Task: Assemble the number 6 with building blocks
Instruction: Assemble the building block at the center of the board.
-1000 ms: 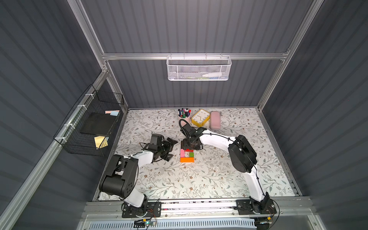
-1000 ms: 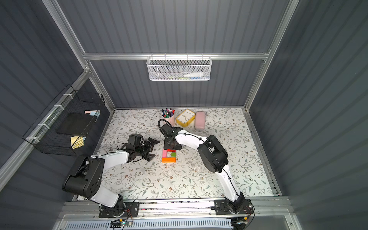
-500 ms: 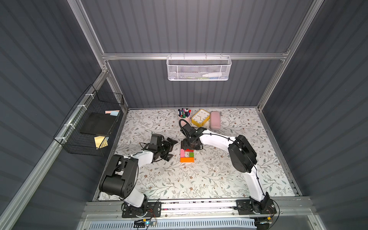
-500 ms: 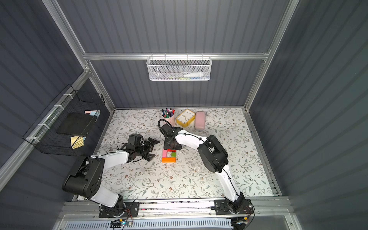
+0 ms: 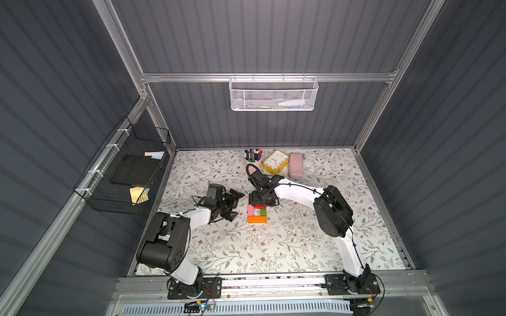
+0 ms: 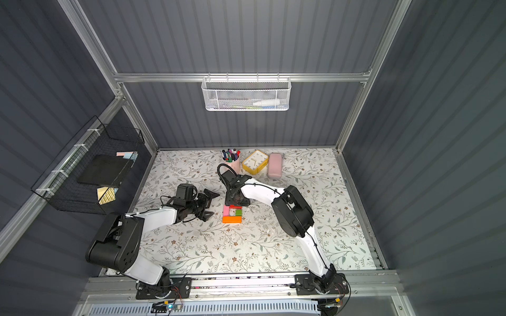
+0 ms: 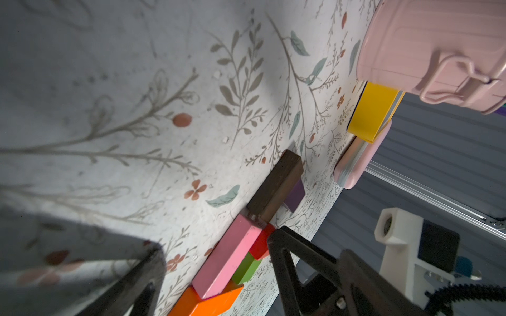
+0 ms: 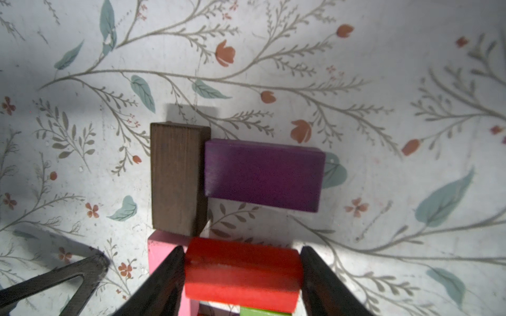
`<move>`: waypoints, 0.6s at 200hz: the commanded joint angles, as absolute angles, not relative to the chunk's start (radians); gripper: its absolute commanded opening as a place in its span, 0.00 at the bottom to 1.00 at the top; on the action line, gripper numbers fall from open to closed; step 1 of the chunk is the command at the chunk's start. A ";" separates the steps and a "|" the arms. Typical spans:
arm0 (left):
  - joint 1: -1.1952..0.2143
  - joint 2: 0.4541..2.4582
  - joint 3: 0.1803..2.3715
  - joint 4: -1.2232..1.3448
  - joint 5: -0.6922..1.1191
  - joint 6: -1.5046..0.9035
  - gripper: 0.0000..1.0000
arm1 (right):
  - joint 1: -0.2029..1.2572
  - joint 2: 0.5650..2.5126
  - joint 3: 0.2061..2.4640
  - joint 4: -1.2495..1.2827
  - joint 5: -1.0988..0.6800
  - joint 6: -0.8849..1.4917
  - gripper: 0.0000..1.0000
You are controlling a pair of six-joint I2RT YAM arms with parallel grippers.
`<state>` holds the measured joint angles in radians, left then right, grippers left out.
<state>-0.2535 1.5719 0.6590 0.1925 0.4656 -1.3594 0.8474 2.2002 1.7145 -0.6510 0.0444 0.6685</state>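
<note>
Right gripper (image 8: 242, 250): jaws clamped on short ends of red block (image 8: 242, 276), held level beside pink block (image 7: 227, 257), next to green cube (image 7: 246, 269). Seated or just off table (image 5: 273, 246): unclear. Beyond: brown block (image 8: 175, 177), purple block (image 8: 262, 175) touching its side; orange bar (image 5: 256, 219) at base. Number 6 (image 5: 257, 213) mid-table. Left gripper (image 5: 235, 205) splayed wide, empty, just beside. Blocks likely light, rigid, smooth-painted; end grip suits; neighbours loose, easily nudged.

Block figure (image 5: 256, 219) on the mat (image 5: 273, 246), pen cup (image 5: 253, 162), clock (image 5: 276, 162), case (image 5: 296, 165) in a row behind it
</note>
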 commanded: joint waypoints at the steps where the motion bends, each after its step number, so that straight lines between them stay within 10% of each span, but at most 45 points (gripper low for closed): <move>1: -0.245 1.612 0.617 0.118 0.426 -1.325 0.99 | 0.850 2.225 1.702 -0.663 0.040 0.666 0.66; 120: -0.245 1.617 0.618 0.120 0.427 -1.325 0.99 | 0.851 2.224 1.689 -0.657 0.031 0.658 0.67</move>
<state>-0.2531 1.5723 0.6533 0.2050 0.4656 -1.3590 0.8474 2.2002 1.7012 -0.6506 0.0364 0.6613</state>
